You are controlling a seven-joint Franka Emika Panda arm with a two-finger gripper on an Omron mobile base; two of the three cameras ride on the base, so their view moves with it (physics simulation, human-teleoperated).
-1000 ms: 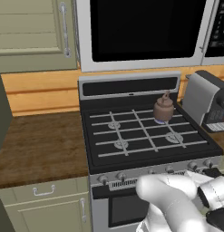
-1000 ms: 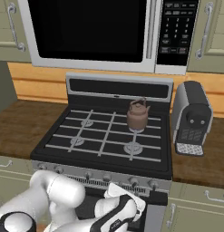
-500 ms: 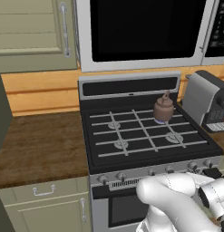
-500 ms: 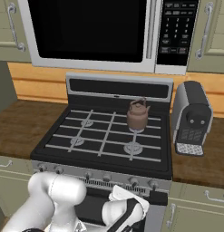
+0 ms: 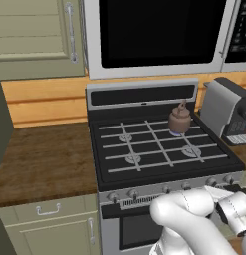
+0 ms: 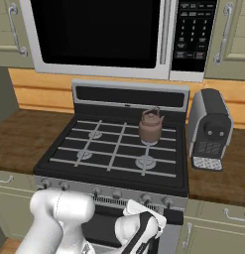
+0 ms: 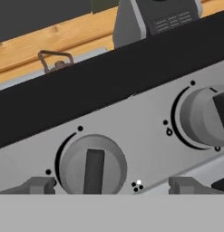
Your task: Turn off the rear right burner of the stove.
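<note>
Even, diffuse rendered lighting; no glare or hard shadows

Base views are sharp edge to edge, with soft shade below the microwave [image 5: 159, 32]; the hand view renders the knobs [image 7: 92, 165] slightly soft and pixelated, without edge distortion

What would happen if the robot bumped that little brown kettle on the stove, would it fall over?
Probably not easily: the kettle looks squat and wide-bottomed. It sits on thin grate bars of the stove, so a push might make it slide or wobble.
</note>
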